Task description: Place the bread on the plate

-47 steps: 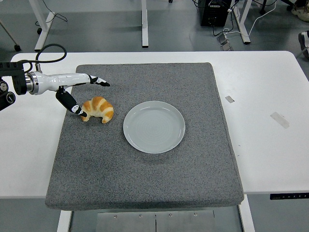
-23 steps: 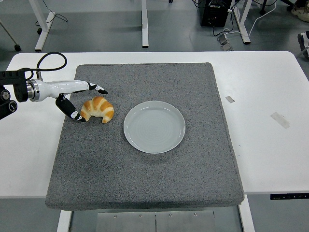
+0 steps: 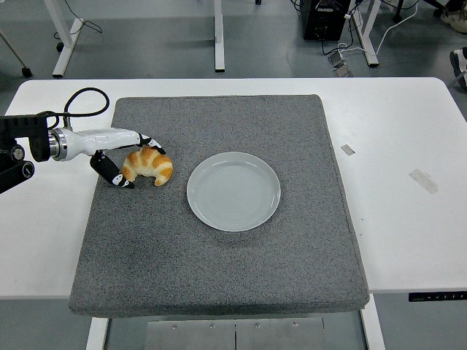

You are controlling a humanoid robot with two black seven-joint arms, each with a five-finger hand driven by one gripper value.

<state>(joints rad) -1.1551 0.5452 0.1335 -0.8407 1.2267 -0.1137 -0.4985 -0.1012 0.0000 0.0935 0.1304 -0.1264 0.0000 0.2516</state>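
Observation:
A golden croissant (image 3: 148,165) lies on the grey mat (image 3: 219,255), left of the pale round plate (image 3: 233,191), which holds nothing. My left hand (image 3: 139,160) reaches in from the left edge and brackets the croissant's left end. Its fingers (image 3: 151,140) lie along the top back of the bread and its thumb (image 3: 117,177) sits at the lower left. The fingers are spread around the bread, not clamped on it. The croissant rests flat on the mat.
The mat covers the middle of the white table (image 3: 408,219). Two bits of tape (image 3: 423,180) lie on the table at the right. A black cable (image 3: 84,98) loops above my left wrist. Desk legs and floor cables show at the top.
My left hand has dropped and closed in on the croissant: the fingers came down onto its top and the thumb moved under its left end. The croissant has barely shifted.

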